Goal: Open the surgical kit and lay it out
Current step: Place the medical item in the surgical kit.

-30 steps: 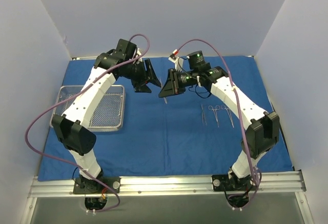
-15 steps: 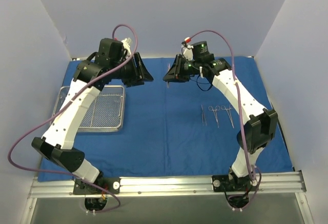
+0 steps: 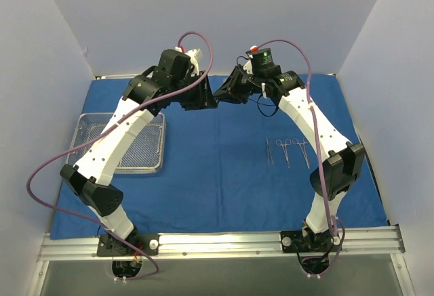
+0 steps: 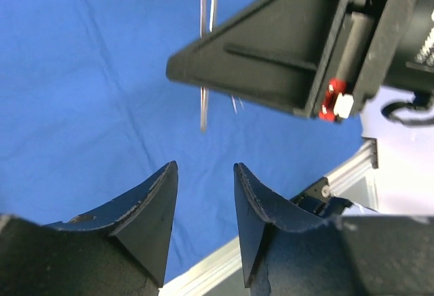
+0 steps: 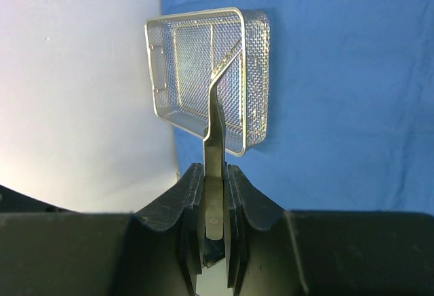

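The royal-blue cloth wrap (image 3: 217,174) lies spread flat over the table. On its left side stands the silver wire-mesh tray (image 3: 157,168), whose rim (image 5: 196,13) also shows in the right wrist view. Three thin steel instruments (image 3: 286,152) lie side by side right of centre. My right gripper (image 3: 224,93) hangs at the back middle, shut on a flat steel instrument (image 5: 215,140) that sticks out from between its fingers. My left gripper (image 3: 205,97) faces it closely. It is open (image 4: 203,168) and holds nothing. Thin steel shafts (image 4: 203,99) show behind the right gripper's finger (image 4: 271,59).
An aluminium rail (image 3: 224,242) carries both arm bases along the near edge. Pale walls enclose the left, back and right. Purple cables (image 3: 196,42) loop above both wrists.
My left gripper first drew back left, then swung right until it meets the right gripper. The right gripper rose toward the back with its instrument. The left jaws widened, then narrowed a little.
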### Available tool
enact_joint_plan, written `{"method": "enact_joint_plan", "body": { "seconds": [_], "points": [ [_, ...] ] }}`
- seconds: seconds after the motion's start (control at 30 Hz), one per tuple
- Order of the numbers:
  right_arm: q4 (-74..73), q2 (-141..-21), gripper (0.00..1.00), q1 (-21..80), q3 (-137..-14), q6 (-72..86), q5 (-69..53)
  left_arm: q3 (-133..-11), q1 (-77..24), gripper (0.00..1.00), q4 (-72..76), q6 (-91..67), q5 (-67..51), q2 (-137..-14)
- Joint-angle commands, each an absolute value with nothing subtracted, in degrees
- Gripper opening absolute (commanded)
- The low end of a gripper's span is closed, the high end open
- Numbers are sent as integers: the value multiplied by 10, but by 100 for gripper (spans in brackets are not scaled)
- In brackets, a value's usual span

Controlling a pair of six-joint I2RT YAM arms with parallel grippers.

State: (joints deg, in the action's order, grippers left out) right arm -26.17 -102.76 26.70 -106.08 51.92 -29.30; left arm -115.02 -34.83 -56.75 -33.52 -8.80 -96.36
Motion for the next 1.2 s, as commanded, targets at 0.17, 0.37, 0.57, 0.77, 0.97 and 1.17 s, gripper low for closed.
{"method": "enact_joint_plan", "body": {
  "seconds": [0.17,0.37,0.57,0.77,0.97,1.17],
  "points": [
    [-274,-1006,1,274,-1074,546,-281,-1194,-358,47,-556,-315,-63,-989],
    [-273,-1005,1,274,-1074,548,-287,-1197,-360,46,-557,-316,-66,-1001],
    [-271,-1001,1,274,-1073,553,-294,-1203,-361,41,-561,-316,-70,-1015],
    [-269,-997,1,274,-1068,555,-297,-1201,-362,32,-552,-316,-76,-1019],
    [-258,-993,3,277,-1063,564,-301,-1201,-361,19,-555,-311,-81,-1025],
    [-253,-991,9,279,-1062,568,-307,-1202,-360,5,-557,-303,-74,-1025]
  ]
}}
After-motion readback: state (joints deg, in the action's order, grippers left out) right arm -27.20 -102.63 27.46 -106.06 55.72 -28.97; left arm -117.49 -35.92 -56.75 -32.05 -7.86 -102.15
